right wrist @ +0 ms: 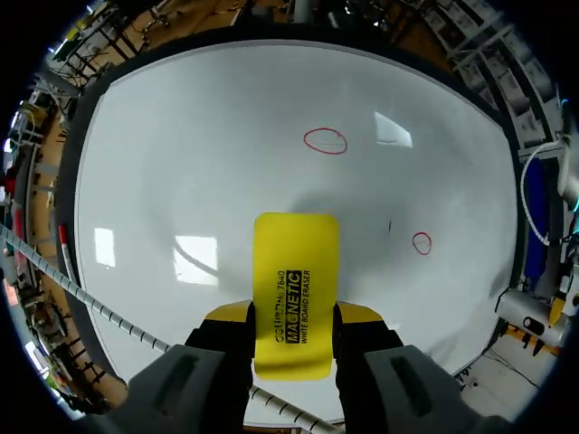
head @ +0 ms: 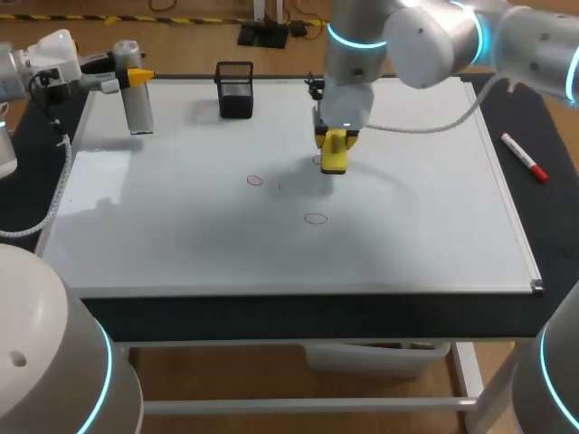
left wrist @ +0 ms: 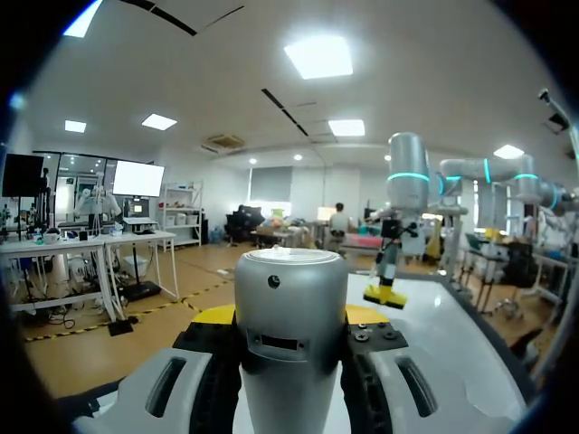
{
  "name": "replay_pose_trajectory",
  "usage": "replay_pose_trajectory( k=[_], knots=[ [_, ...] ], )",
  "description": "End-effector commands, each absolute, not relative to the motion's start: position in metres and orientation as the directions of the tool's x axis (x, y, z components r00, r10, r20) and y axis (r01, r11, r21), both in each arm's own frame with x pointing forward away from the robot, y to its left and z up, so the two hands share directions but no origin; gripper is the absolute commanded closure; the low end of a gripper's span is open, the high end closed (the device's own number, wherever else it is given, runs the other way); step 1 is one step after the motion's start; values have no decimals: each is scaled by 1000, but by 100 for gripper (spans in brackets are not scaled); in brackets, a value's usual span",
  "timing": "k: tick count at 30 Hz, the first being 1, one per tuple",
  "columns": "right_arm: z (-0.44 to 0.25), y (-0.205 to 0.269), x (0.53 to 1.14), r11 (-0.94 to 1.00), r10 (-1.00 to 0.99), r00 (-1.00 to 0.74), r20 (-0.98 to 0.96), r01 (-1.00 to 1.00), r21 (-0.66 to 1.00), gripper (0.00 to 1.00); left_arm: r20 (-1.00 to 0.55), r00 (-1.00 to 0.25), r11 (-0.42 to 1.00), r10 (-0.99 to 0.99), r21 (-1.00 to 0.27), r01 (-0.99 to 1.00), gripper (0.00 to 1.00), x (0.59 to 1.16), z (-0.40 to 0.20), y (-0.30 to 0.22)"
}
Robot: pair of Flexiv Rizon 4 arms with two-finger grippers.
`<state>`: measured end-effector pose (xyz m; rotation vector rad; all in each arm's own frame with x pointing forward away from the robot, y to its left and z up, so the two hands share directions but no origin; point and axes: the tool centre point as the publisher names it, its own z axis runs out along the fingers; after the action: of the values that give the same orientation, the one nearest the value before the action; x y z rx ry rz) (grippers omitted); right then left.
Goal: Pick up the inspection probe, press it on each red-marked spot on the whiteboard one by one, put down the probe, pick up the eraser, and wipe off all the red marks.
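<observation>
Right end effector (right wrist: 294,316) clamps the seemingly light, stiff eraser (right wrist: 296,258) across its long edges; left end effector (left wrist: 291,318) clasps the probe (left wrist: 291,276).

Left arm (head: 36,70): is wearing silver-white rounded housings, with a white coiled cable (head: 61,181) running beside it.
Right arm (head: 434,36): is wearing the same shells; cyan light rings (head: 348,36) are glowing at its joints, and a pale cable (head: 452,113) is looping from it.
Left tool (left wrist: 289,316): is showing black fingers with small screws (left wrist: 362,336), yellow tips and grey slotted mounts (left wrist: 167,384).
Right tool (right wrist: 291,314): is showing matching black fingers, yellow tips and grey slotted mounts.
</observation>
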<state>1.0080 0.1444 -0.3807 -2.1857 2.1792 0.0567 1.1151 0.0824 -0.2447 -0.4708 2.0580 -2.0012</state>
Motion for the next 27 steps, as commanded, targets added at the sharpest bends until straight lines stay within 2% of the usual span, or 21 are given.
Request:
replay_pose_trajectory(
  k=[1,11,27],
  knots=[
    [-387,173,1013,-32,-999,32,-5,-999,0,100,55,-922,14,-383,-998,-66,100,1116,-244,82],
    [-388,229,1012,-125,-992,124,16,-992,-1,100,55,-922,14,-383,-998,-66,100,1116,-244,82],
    [-403,289,1009,-136,-991,136,12,-991,19,100,55,-922,14,-383,-998,-66,100,1116,-244,82]
  ],
)
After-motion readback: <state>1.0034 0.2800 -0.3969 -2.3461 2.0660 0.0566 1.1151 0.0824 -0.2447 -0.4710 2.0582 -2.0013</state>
